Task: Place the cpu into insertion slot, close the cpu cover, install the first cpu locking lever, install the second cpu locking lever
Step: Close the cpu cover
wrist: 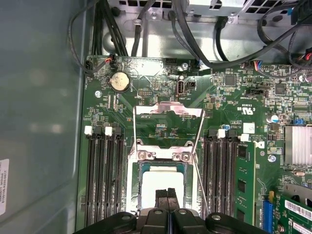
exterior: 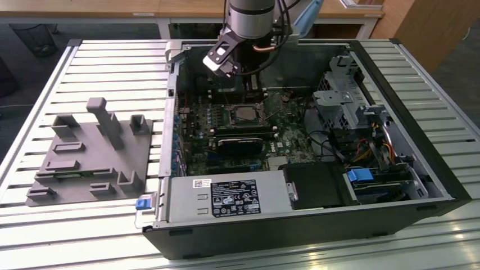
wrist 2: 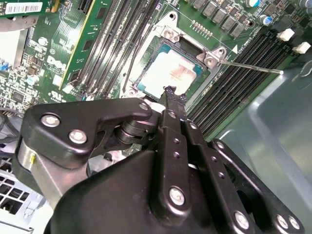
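Gripper point(wrist 2: 169, 92) fingers pressed together, pinching nothing. In both wrist views the joined tips hang over one edge of the cpu point(wrist 2: 171, 72); contact cannot be judged. In the exterior view the gripper sits above the board. Cpu lies flat inside the insertion slot point(wrist: 163, 156), silvery top up. Cpu cover point(wrist: 168, 110) is swung up off the slot, green board visible through its window. One thin locking lever point(wrist 2: 249, 67) sticks out free from a slot corner, across the long black memory slots point(wrist 2: 253, 48). Open computer case point(exterior: 439, 169) rests on a slatted table point(exterior: 112, 62). Grey fixture block point(exterior: 90, 152) sits on the exterior view's left, beside the case.
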You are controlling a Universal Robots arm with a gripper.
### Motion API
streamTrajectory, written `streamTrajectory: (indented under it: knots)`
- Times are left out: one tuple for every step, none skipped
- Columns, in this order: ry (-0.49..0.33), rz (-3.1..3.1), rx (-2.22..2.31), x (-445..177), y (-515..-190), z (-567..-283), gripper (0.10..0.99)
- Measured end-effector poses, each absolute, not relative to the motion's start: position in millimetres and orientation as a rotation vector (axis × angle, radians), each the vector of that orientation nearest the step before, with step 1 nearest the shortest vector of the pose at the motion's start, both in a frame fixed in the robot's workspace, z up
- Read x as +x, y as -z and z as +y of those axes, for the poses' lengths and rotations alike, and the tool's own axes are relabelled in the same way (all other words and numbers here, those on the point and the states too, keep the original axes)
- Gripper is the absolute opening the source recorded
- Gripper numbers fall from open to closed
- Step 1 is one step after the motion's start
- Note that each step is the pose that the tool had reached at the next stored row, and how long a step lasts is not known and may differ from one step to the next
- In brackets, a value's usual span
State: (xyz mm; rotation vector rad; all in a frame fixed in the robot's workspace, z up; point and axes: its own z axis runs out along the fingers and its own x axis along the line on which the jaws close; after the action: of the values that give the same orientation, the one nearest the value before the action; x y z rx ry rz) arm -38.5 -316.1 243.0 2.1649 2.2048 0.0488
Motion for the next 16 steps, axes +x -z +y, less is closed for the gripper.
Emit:
streamTrajectory:
  knots:
    - [-0.049,2.205,2.165,-38.6,-243.3,-316.1,0.106]
    - [-0.049,2.205,2.165,-38.6,-243.7,-316.1,0.106]
    - [-0.049,2.205,2.165,-38.5,-244.0,-316.1,0.106]
    - [-0.049,2.205,2.165,-38.5,-244.3,-316.1,0.106]
    - [-0.049,2.205,2.165,-38.5,-244.6,-316.1,0.106]
    - [-0.049,2.205,2.165,-38.5,-244.9,-316.1,0.106]
    - [-0.049,2.205,2.165,-38.5,-245.2,-316.1,0.106]
    - [-0.049,2.205,2.165,-38.5,-245.5,-316.1,0.106]
    - [-0.049,2.205,2.165,-38.5,-245.8,-316.1,0.106]
    - [-0.049,2.205,2.165,-38.5,-246.0,-316.1,0.106]
    - [-0.049,2.205,2.165,-38.5,-246.2,-316.1,0.106]
    - [-0.049,2.205,2.165,-38.5,-246.5,-316.1,0.106]
    - [-0.049,2.205,2.165,-38.6,-246.7,-316.1,0.106]
    - [-0.049,2.205,2.165,-38.5,-247.0,-316.1,0.106]
    - [-0.049,2.205,2.165,-38.6,-247.4,-316.1,0.106]
    - [-0.048,2.205,2.165,-38.6,-247.9,-316.1,0.106]
